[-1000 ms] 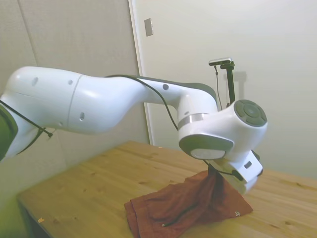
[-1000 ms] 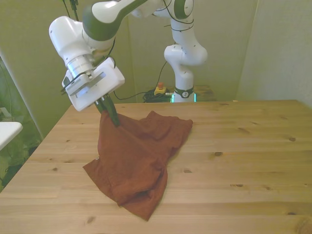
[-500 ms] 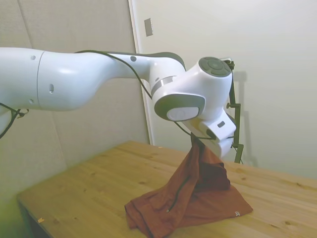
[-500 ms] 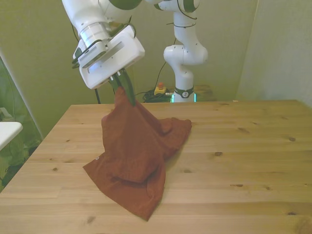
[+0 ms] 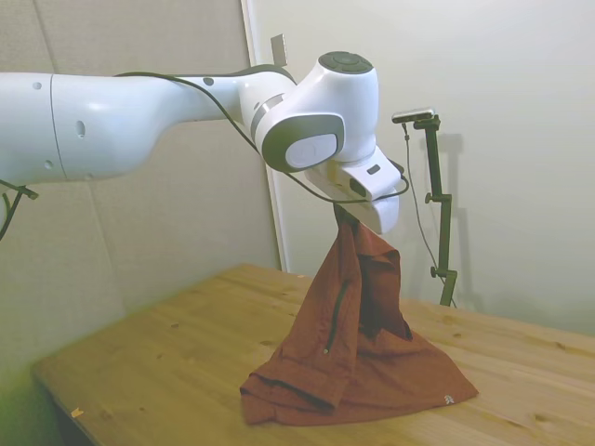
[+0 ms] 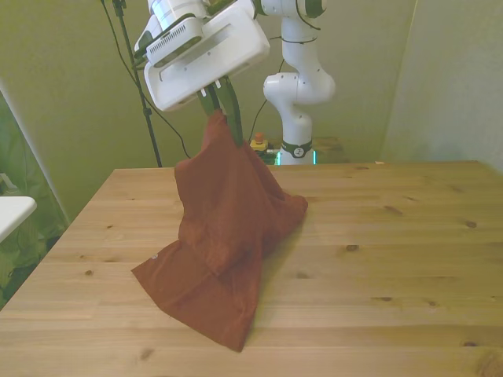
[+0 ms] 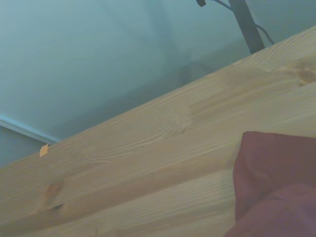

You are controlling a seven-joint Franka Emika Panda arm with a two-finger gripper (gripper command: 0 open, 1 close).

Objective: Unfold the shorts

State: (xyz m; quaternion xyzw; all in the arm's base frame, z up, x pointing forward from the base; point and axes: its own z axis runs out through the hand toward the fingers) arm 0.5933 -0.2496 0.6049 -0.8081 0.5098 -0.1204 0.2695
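The rust-red shorts (image 5: 358,325) (image 6: 224,228) hang in a tall peak from my gripper (image 5: 346,219) (image 6: 222,118), which is shut on a pinch of fabric at the top. Their lower part still rests in folds on the wooden table (image 5: 177,353) (image 6: 377,251), toward the front view's left. A dark zipper line runs down the hanging cloth in the side view, and a small light tag (image 5: 447,400) shows at the hem. The wrist view catches a blurred corner of the shorts (image 7: 276,182) over the table (image 7: 148,143).
The arm's white base (image 6: 297,86) stands behind the table's far edge. A small orange scrap (image 5: 76,412) (image 7: 44,149) lies at a table corner. Bare wood stretches to the front view's right of the shorts.
My gripper has risen well above the table and shifted toward the front view's right, drawing the pinched fabric up so the shorts stretch from a low heap into a tall hanging peak.
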